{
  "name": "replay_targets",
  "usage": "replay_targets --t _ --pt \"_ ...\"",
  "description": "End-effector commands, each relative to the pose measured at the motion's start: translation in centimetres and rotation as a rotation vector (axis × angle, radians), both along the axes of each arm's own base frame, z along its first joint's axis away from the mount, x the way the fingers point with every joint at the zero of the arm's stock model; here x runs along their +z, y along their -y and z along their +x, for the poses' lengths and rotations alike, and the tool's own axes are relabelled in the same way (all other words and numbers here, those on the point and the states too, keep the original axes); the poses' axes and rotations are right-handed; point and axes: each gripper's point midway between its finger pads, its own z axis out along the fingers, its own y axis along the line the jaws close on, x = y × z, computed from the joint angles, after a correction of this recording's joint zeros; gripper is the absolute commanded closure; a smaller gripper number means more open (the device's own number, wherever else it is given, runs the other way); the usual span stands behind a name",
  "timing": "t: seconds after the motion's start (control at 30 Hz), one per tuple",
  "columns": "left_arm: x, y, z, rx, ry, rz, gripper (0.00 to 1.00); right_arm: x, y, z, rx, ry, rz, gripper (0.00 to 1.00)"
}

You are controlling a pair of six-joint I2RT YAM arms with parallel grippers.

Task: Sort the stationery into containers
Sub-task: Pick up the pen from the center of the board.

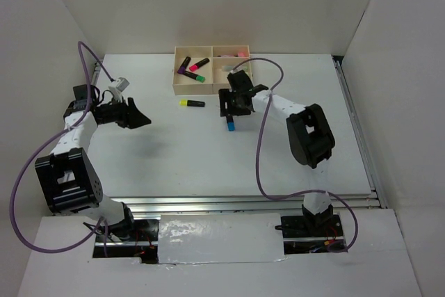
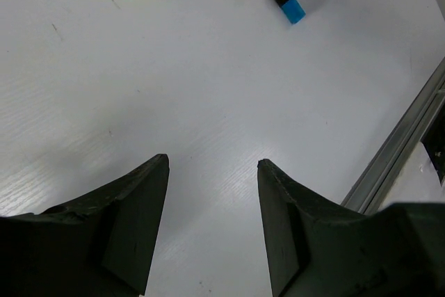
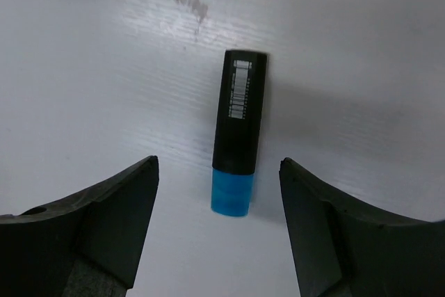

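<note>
Left gripper (image 2: 213, 161) hovers over the bare white table (image 1: 174, 158) at near left, jaws apart with nothing between them; judged parked out of the other arm's way. Right gripper (image 3: 217, 165), right of centre, points down with jaws spread wide on either side of the short black highlighter with blue end (image 3: 238, 137). That highlighter lies flat on the table, neither finger touching it; judged lined up for a pinch across its body, not yet closed. Slightly farther and to the left, a black highlighter with yellow end (image 1: 192, 103) lies loose on the table. Far centre: shallow beige compartmented tray (image 1: 195, 89). Its large left section holds a purple-ended marker (image 1: 183, 67), a pink-ended marker (image 1: 200, 63) and a green-ended marker (image 1: 197, 77). The far-right section shows a pale pink item (image 1: 240, 53), too small to identify. The near-right section is partly hidden by the right arm; contents cannot be told.
</note>
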Motion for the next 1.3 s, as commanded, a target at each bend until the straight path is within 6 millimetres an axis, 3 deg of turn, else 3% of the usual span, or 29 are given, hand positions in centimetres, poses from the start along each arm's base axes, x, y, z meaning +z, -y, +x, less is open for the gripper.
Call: replay_targets --t 0.0,0.23,0.3,0.33,0.37,0.53,0.57,0.6,0.63,0.67,0.77,0.8,0.83,0.87,0.97,1.07,1.1,1.13,1.17,1.2,1.23,1.27 --pt "0.8 -0.2 -0.4 0.001 0.041 0.025 0.34 -1.5 1.1 -0.1 0.031 -0.021 -0.124 0.23" --pt "1.0 -0.4 -0.8 0.009 0.061 0.056 0.35 -4.5 1.4 -0.7 0.029 -0.107 -0.2 0.24" --pt "1.1 -0.4 -0.8 0.012 0.065 0.058 0.34 -4.9 1.3 -1.0 0.04 -0.128 -0.2 0.33" --pt "1.1 -0.3 -0.9 0.01 0.069 0.06 0.35 -5.1 1.3 -1.1 0.042 -0.133 -0.203 0.39" --pt "1.1 -0.3 -1.0 0.008 0.071 0.063 0.34 -5.2 1.2 -1.3 0.05 -0.138 -0.199 0.52" --pt "0.9 -0.4 -1.2 0.007 0.068 0.079 0.34 -5.9 0.5 -2.4 0.136 -0.19 -0.227 0.78" --pt "0.9 -0.4 -1.3 0.006 0.063 0.076 0.34 -5.5 0.2 -2.2 0.15 -0.186 -0.224 0.93" --pt "0.8 -0.4 -1.3 0.005 0.062 0.076 0.34 -5.4 -0.2 -2.3 0.181 -0.182 -0.233 1.0" --pt "0.8 -0.4 -1.3 0.005 0.062 0.076 0.34 -4.9 -0.4 -2.2 0.199 -0.171 -0.235 1.0" --pt "0.9 -0.4 -1.3 0.004 0.063 0.073 0.34 -4.1 -0.8 -1.8 0.214 -0.147 -0.228 1.0" --pt "0.9 -0.3 -1.3 0.005 0.067 0.063 0.35 2.0 -2.9 0.9 0.275 0.041 -0.148 1.0" --pt "0.8 -0.3 -1.3 0.006 0.068 0.058 0.35 5.1 -3.5 1.5 0.29 0.121 -0.103 1.0" --pt "0.7 -0.2 -1.3 0.01 0.067 0.053 0.34 8.0 -4.6 3.3 0.283 0.248 -0.055 1.0" --pt "0.6 -0.1 -1.3 0.009 0.062 0.045 0.34 10.9 -4.7 3.5 0.279 0.337 -0.019 1.0" --pt "0.5 0.0 -1.0 0.012 0.06 0.026 0.34 17.2 -6.4 5.7 0.296 0.606 0.056 1.0" --pt "0.7 0.3 -0.8 0.011 0.061 0.0 0.35 21.1 -8.2 8.6 0.298 0.771 0.076 1.0" --pt "0.6 0.2 -0.7 0.013 0.069 0.003 0.35 20.7 -8.5 9.5 0.291 0.775 0.07 1.0" --pt "0.9 0.2 -0.5 0.018 0.089 0.004 0.35 21.8 -8.7 10.7 0.262 0.825 0.076 1.0" --pt "0.9 0.3 -0.4 0.017 0.096 0.006 0.34 23.6 -9.2 11.7 0.246 0.878 0.098 1.0" --pt "0.7 0.3 -0.5 0.018 0.097 0.009 0.34 21.3 -9.8 13.0 0.241 0.864 0.099 1.0" --pt "0.9 0.4 -0.5 0.015 0.107 0.016 0.34 22.4 -10.0 13.8 0.204 0.92 0.119 1.0" --pt "0.9 0.6 -0.5 0.009 0.106 0.017 0.34 21.4 -10.5 14.9 0.197 0.928 0.127 1.0"
